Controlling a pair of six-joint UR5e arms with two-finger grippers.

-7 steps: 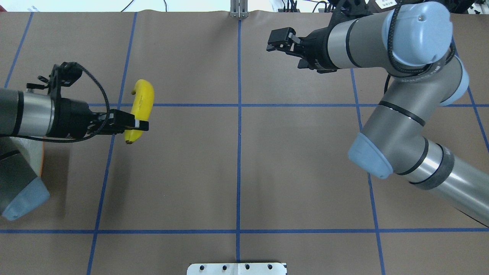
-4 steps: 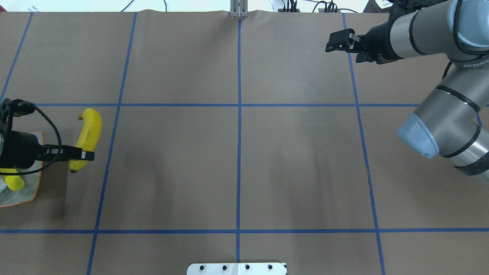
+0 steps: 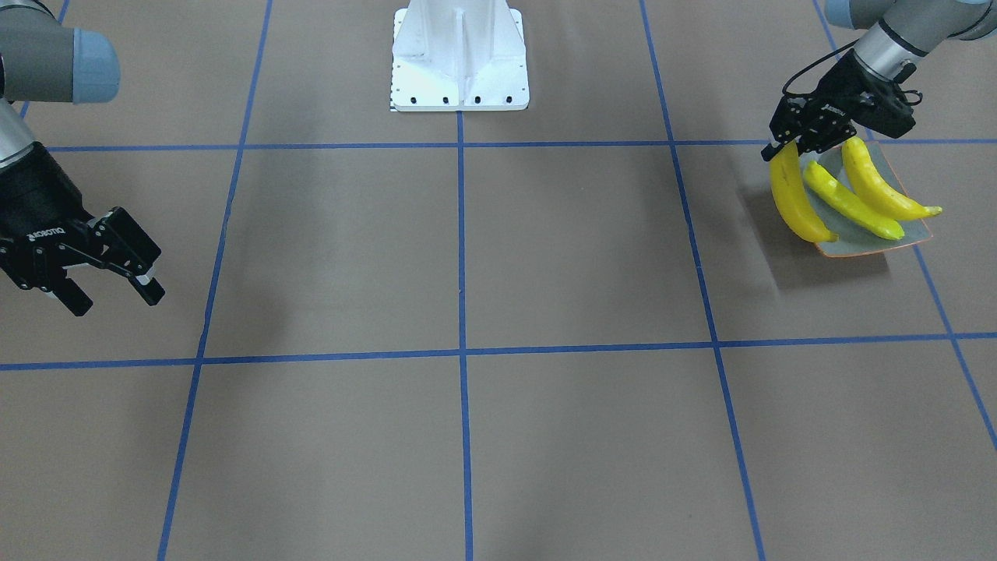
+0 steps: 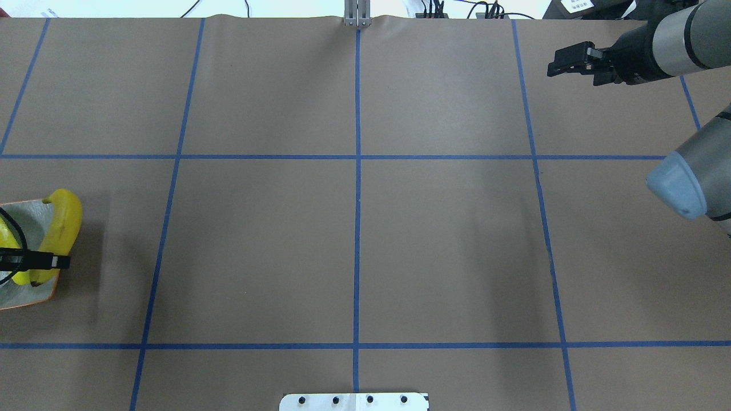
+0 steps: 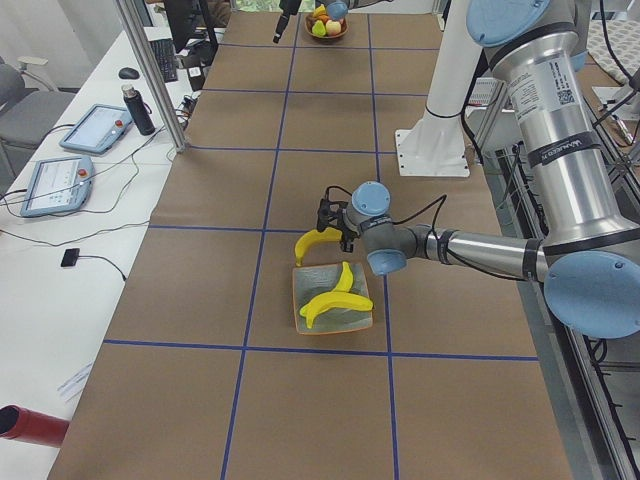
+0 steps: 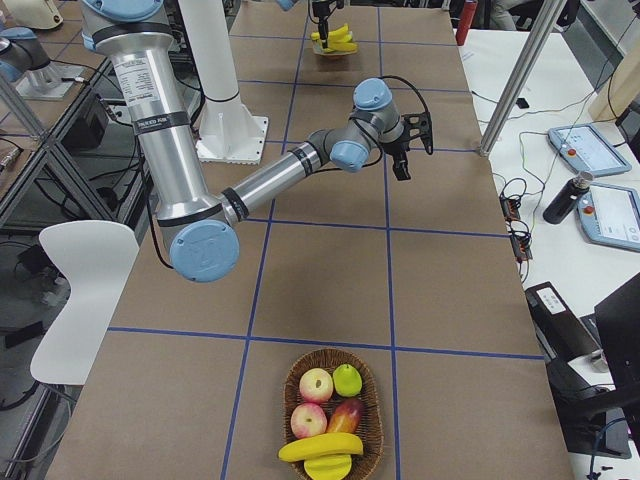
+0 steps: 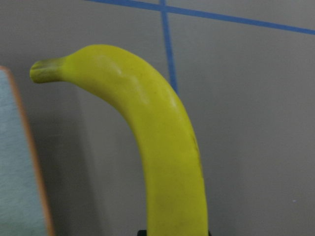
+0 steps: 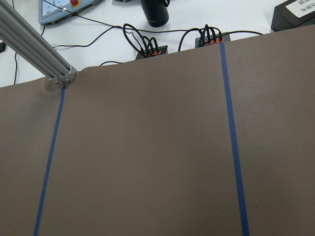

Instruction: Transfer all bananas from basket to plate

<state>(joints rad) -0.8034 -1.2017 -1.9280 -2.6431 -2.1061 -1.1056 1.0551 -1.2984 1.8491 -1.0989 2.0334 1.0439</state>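
Note:
My left gripper [image 3: 788, 148] is shut on a yellow banana [image 3: 794, 199] and holds it tilted over the edge of the square grey-green plate [image 3: 872, 243]. Two more bananas [image 3: 850, 204] lie on that plate. In the overhead view the gripper [image 4: 57, 261], the held banana [image 4: 64, 222] and the plate [image 4: 25, 301] are at the far left edge. The left wrist view shows the banana [image 7: 162, 147] close up beside the plate's rim [image 7: 34, 162]. My right gripper [image 3: 117, 300] is open and empty, far off above the table [image 4: 557, 64].
A woven basket [image 6: 370, 385] stands at the table's end on my right side, holding a banana [image 6: 320, 448], apples and other fruit. The white robot base [image 3: 459, 58] sits mid-table. Cables and a bottle [image 8: 155, 12] lie beyond the far edge.
My left arm has carried the banana leftward and back, from the open table to over the plate's edge. My right arm has drawn back toward the right.

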